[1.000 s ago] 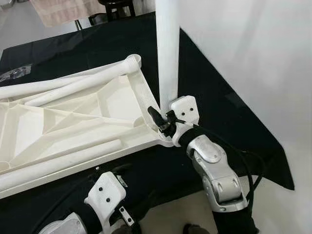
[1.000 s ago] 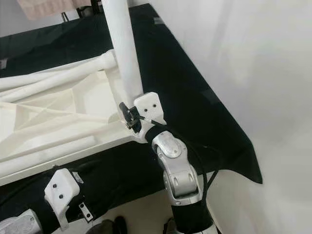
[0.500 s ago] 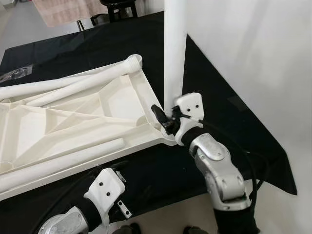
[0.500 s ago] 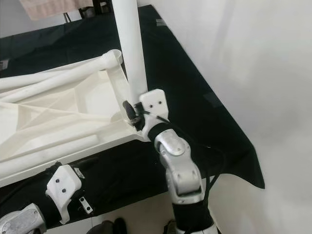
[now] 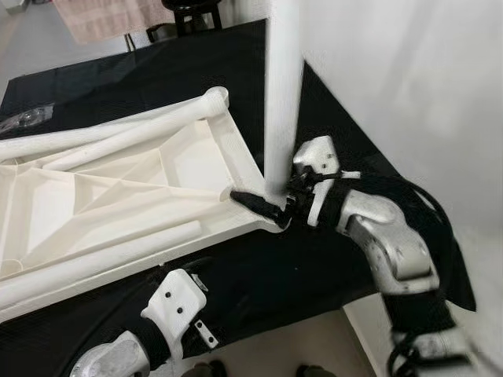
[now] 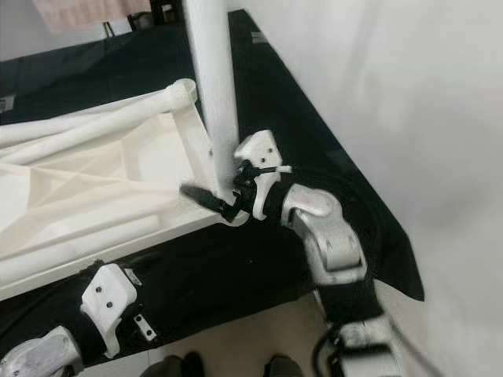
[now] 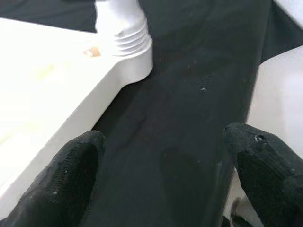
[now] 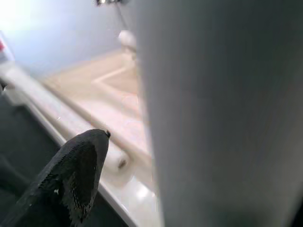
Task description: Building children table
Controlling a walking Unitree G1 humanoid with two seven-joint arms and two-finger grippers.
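1. A black cloth (image 5: pixel 141 86) covers the work surface under everything.
2. The white tabletop (image 5: pixel 118 188) lies upside down on it, ribs showing.
3. Four table legs count out: one upright leg (image 5: pixel 283 86) stands at the near right corner, three loose legs (image 5: pixel 102 145) lie on the tabletop.
4. The right gripper (image 5: pixel 271 206) reaches around the upright leg's base; whether it pinches the leg cannot be told.
5. The left gripper (image 7: pixel 165 165) hangs spread over the cloth; its wrist view alone shows the leg's threaded collar (image 7: pixel 130 40).
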